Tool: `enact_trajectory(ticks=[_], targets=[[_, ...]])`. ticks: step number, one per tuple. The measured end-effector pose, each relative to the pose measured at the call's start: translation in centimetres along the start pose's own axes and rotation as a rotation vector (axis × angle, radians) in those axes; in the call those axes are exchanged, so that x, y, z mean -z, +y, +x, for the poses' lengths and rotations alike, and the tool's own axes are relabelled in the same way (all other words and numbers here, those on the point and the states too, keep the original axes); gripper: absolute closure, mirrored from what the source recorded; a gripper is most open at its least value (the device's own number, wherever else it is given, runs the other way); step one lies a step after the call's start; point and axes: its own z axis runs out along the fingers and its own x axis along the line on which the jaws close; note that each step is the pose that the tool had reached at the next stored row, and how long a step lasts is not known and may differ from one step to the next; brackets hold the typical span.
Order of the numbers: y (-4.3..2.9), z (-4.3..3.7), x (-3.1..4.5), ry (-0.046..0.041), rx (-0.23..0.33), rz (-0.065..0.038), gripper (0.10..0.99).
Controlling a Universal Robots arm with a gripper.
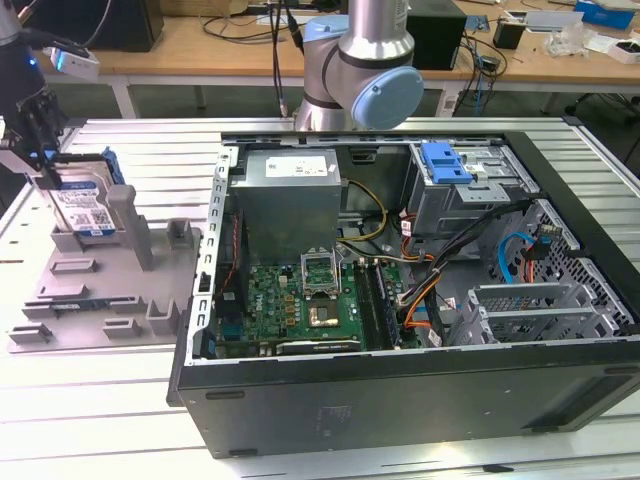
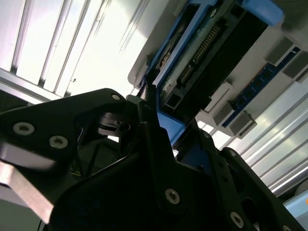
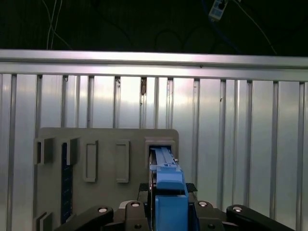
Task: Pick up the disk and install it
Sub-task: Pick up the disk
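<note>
Claw is letting go of the disk at its blue carrier edge. It stands upright in the grey holder on the table.

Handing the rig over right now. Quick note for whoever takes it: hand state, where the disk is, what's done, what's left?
Hand: opening on the disk, letting go of its blue carrier.
Disk: upright at its slot in the grey fixture, on the exterior view's left of the open computer case. It has not cleared the slot.
Done: disk set in the fixture.
Left: disk not yet carried to the case, not yet installed.
</note>
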Motion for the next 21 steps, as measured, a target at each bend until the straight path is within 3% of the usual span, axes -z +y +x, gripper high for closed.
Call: enact_trajectory(ticks=[3, 11, 21], targets=[[0.04, 0.03, 1.47, 0.0001, 0.000, 0.003, 0.718], [0.09, 0.08, 3.33, 0.0002, 0.000, 0.006, 0.718], [0.16, 0.14, 6.21, 0.0003, 0.000, 0.011, 0.718]])
